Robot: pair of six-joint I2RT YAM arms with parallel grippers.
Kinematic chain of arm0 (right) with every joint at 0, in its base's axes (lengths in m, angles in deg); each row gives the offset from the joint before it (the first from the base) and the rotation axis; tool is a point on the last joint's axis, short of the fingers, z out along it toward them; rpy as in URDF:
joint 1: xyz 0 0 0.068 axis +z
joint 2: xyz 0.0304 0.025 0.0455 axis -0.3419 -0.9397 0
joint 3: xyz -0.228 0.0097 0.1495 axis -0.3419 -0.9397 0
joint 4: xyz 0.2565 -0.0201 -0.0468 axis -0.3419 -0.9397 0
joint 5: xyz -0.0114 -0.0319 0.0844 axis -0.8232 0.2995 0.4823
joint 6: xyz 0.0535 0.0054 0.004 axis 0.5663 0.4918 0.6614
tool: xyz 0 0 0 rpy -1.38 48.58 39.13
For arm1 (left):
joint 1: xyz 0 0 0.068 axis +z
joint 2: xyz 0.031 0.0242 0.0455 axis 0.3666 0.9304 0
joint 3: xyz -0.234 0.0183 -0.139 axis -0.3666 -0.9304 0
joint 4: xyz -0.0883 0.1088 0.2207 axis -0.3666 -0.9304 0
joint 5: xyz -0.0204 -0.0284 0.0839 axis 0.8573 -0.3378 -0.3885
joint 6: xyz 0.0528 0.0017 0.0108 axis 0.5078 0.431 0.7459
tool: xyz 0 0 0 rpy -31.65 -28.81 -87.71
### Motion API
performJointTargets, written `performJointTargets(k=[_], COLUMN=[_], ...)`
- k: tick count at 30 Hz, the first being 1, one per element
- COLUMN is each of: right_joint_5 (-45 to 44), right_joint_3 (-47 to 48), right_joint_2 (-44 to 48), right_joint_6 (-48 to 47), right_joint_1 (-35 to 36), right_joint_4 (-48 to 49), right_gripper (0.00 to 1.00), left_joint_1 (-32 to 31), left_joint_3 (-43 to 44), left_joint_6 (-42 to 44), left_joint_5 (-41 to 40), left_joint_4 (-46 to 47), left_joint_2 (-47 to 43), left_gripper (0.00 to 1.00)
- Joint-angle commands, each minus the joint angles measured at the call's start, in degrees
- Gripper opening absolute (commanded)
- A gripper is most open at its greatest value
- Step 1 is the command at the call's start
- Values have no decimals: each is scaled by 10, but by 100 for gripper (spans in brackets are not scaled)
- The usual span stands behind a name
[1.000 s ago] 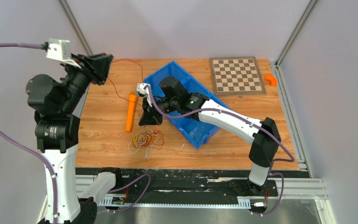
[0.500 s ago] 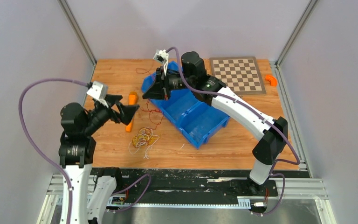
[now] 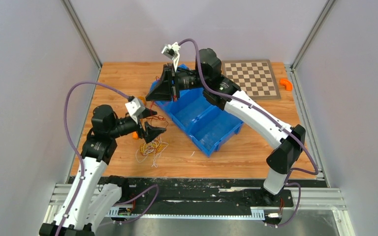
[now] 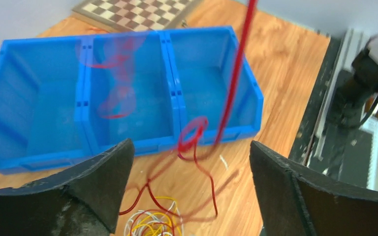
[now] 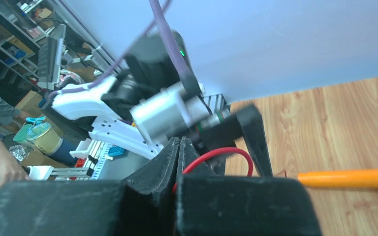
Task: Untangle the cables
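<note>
Left gripper (image 4: 189, 147) hovering wide open, gripping nothing, well above cables (image 3: 150, 146) lying tangled on table (image 3: 246, 152); red cable (image 4: 234, 83) running up to right gripper (image 5: 178, 147), fingers pinching it closed by blue bin (image 3: 211, 135)

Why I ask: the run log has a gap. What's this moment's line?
right fingers: shut on red cable, aloft | left fingers: open well above tangle

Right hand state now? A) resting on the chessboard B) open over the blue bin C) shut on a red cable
C: in the right wrist view the right hand is closed tight, with the red cable looping out of it.
</note>
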Motion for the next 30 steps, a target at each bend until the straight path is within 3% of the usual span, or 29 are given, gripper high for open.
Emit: performJointTargets(k=[1, 5, 6, 7, 8, 10, 22, 30], right_joint_5=[22, 32, 33, 34, 35, 39, 54, 53], right_joint_3=[59, 76, 79, 82, 83, 82, 87, 102], right_joint_2=[6, 11, 13, 15, 17, 23, 59, 65], right_joint_6=[28, 39, 40, 42, 47, 54, 103, 118], right_joint_1=[-4, -40, -53, -62, -71, -86, -205, -294], right_joint_4=[44, 46, 47, 48, 51, 58, 101, 115], right_gripper=[0, 0, 0, 0, 0, 0, 0, 0], left_joint_1=[-32, -14, -7, 9, 16, 31, 165, 204], left_joint_3=[-33, -66, -77, -84, -87, -91, -119, -141], left_joint_6=[141, 271, 291, 299, 314, 340, 538, 623], left_joint_5=[-38, -57, -54, -50, -51, -61, -124, -149], left_joint_4=[-31, -122, -136, -142, -150, -165, -270, -307], left_joint_2=[-2, -6, -11, -12, -15, -16, 32, 67], left_gripper=[89, 58, 42, 33, 14, 1, 0, 0])
